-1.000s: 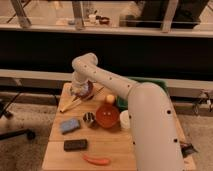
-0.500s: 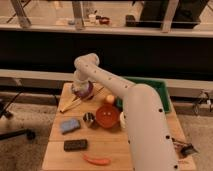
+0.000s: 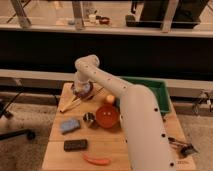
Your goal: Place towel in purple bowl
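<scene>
The purple bowl (image 3: 83, 91) stands at the back left of the wooden table (image 3: 125, 150). My gripper (image 3: 81, 86) hangs down at a tilt into or just over the bowl, at the end of the white arm (image 3: 135, 115) that reaches in from the lower right. The wrist covers most of the bowl's inside. I cannot make out a towel apart from the gripper there. A blue-grey soft pad (image 3: 70, 125) lies flat at the table's left, well clear of the gripper.
A red bowl (image 3: 107, 116) sits mid-table with an orange fruit (image 3: 110, 99) behind it and a small dark cup (image 3: 89, 119) beside it. Pale sticks (image 3: 70, 104), a black block (image 3: 75, 145), a red-orange vegetable (image 3: 96, 160) and a green bin (image 3: 152, 90) are around.
The gripper has stayed over the purple bowl, shifting only slightly. The arm's near link has swung a little. Nothing on the table has moved.
</scene>
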Robot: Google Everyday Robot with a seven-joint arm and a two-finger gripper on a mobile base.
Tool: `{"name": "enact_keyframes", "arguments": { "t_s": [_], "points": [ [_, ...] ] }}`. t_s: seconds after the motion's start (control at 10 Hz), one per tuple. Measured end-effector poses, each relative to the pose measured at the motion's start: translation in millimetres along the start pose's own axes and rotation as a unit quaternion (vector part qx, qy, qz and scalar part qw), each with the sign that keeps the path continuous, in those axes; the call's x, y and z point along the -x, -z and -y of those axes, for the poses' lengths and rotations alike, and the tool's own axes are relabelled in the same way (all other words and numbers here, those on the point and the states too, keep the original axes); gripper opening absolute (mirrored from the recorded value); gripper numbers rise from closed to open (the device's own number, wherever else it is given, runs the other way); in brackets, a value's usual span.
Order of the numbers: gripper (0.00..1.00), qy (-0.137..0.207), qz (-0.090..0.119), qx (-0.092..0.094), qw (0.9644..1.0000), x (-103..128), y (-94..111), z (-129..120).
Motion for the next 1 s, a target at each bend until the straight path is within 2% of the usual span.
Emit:
{"name": "enact_keyframes", "arguments": {
  "t_s": [0.3,0.4,1.0],
  "points": [
    [0.74,0.010,0.001,-0.004,0.9999,2,8,-3],
    [0.79,0.012,0.003,-0.006,0.9999,3,10,-3],
    [0.80,0.018,0.010,-0.011,0.9997,8,16,-4]
  ]
}}
